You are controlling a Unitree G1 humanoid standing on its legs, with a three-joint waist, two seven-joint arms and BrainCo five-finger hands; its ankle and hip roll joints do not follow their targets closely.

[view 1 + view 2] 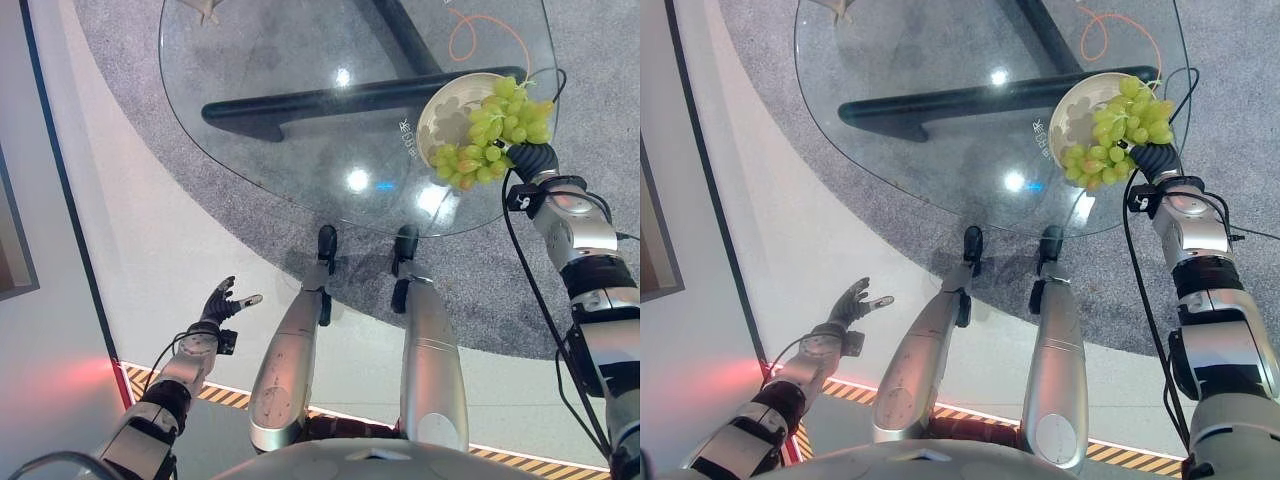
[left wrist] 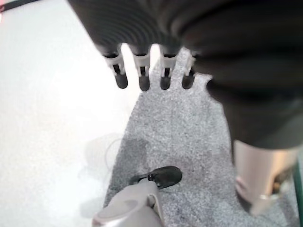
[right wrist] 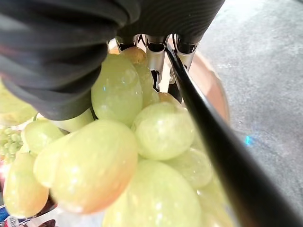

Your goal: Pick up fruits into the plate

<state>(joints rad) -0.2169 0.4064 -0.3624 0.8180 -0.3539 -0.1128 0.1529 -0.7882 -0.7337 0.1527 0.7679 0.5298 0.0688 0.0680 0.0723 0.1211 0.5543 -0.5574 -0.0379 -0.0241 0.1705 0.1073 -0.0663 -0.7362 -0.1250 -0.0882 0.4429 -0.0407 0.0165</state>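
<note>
A: Where does the fruit lie against the right hand [image 1: 533, 158]?

B: The bunch of green grapes [image 1: 492, 135] sits right at it, hanging over the plate [image 1: 447, 110] at the right edge of the glass tabletop [image 1: 300, 60]; the bunch's long axis runs slantwise, from the far right end by the wrist down toward the near rim of the plate

A: And does the hand have it?

B: In the right wrist view the grapes crowd against the dark cover and the silver fingers [image 3: 156, 52] reach into the bunch; whether they are curled round a stem I cannot tell (the fruit hides the tips)

A: So the move ahead?

B: My guess is a lowering and letting go; part of the bunch lies over the bowl of the plate, part overhangs its near rim, but the hand would not shift toward the tabletop's middle before freeing it

A: The left hand [image 1: 228, 301]?

B: Well apart, low over the floor beside the tabletop's near left edge, fingers spread and holding nothing; the right is plainly the nearer
</note>
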